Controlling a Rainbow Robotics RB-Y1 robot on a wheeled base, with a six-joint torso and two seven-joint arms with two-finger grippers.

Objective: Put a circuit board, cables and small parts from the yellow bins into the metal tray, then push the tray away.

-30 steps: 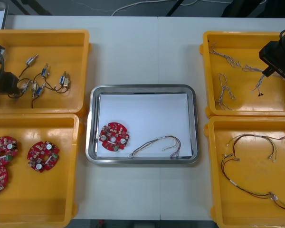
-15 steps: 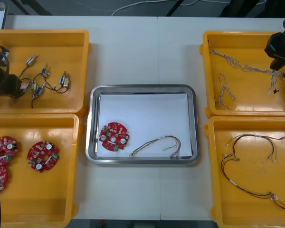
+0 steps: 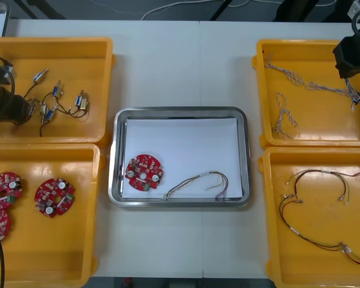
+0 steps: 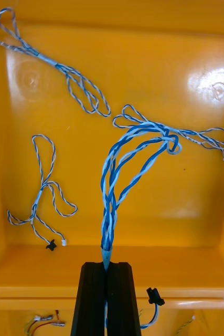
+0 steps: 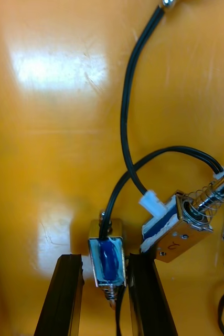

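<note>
Pale table [image 3: 180, 66] carries four yellow plastic bins [image 3: 300, 43] and one shiny metal tray [image 3: 180, 110] holding one round red circuit board [image 3: 144, 173] and one thin cable [image 3: 198, 183]. Since a second ago the right gripper [image 4: 107, 265], jaws pinching one of four twisted blue and white cables [image 4: 109, 210], has shifted toward its far bin's outer wall. The left gripper [image 5: 105, 257] is closing its jaws on a small metal part [image 5: 107, 262] in the far left bin.

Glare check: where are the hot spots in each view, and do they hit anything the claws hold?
Left wrist view: two white patches on the parts bin, the fainter one beside the left claw, not over the metal part it is about to grip. Right wrist view: bright spot on the cable bin, clear of the cable in the right claw. Front view: tray rim shines mildly.
</note>
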